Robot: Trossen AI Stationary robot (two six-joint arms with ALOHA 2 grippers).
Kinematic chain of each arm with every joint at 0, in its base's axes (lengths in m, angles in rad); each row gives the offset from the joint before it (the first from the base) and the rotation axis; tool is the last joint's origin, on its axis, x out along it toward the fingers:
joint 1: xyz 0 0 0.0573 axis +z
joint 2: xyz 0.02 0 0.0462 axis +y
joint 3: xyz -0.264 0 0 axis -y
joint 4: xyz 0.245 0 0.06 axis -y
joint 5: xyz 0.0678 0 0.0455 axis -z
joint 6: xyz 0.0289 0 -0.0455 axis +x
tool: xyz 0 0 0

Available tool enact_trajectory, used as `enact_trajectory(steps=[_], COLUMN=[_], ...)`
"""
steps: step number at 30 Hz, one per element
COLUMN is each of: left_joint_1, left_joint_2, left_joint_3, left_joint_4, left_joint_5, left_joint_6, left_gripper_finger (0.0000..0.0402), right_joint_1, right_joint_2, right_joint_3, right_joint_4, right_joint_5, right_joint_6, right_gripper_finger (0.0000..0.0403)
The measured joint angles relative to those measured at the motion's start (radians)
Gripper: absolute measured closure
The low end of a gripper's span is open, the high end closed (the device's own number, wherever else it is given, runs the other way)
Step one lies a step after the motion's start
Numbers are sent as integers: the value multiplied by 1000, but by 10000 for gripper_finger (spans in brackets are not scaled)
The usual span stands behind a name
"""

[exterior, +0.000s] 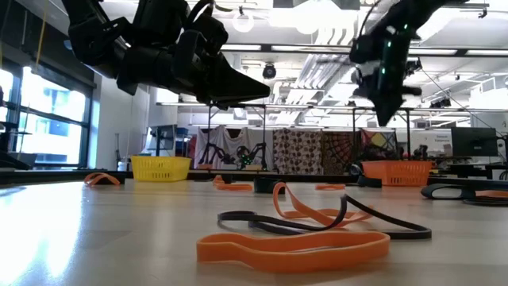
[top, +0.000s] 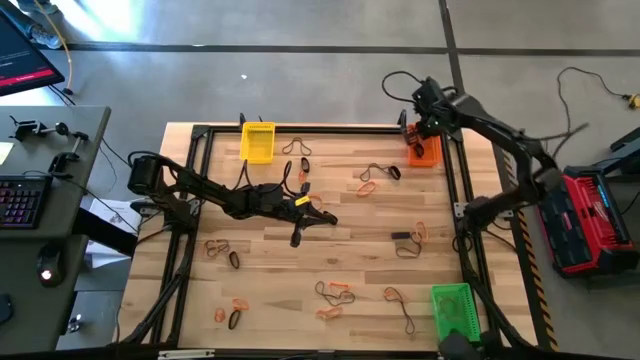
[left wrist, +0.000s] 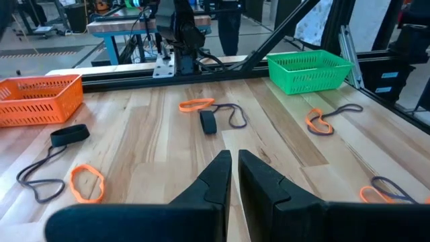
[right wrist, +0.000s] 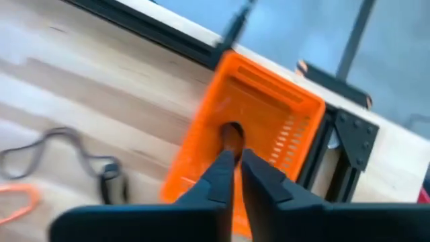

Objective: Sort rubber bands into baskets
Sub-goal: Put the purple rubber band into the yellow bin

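your right claw (right wrist: 234, 167) hangs closed and empty over the orange basket (right wrist: 269, 121), far right; left claw (left wrist: 234, 173) closed, empty, mid-table.

Your two arms are dark, jointed, with black cables looping off them; left arm (top: 215, 195) has a yellow marking at 3 o'clock near its wrist.
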State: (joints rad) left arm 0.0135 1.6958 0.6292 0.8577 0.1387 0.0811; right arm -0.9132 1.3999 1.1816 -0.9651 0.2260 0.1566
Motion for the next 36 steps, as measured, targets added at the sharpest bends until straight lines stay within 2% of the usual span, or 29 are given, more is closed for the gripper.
enact_trajectory(steps=[8, 17, 21, 31, 36], left_joint_1=[0, 0, 0, 0, 0], left_joint_2=[0, 0, 0, 0, 0], left_joint_3=[0, 0, 0, 0, 0], left_joint_4=[-3, -5, -4, -7, -31], left_joint_5=[0, 0, 0, 0, 0], left_joint_6=[2, 2, 2, 2, 1], left_gripper_finger=[383, 383, 383, 383, 383], right_joint_1=[190, 388, 454, 603, 710], right_joint_2=[-100, -112, -139, -205, -240], right_joint_3=[-1, -21, -130, -509, -586], right_joint_4=[74, 240, 424, 960, 1070], right_joint_5=[-2, 20, 14, 10, 30], right_joint_6=[-4, -5, -3, 62, 58], right_gripper_finger=[400, 402, 403, 403, 403])
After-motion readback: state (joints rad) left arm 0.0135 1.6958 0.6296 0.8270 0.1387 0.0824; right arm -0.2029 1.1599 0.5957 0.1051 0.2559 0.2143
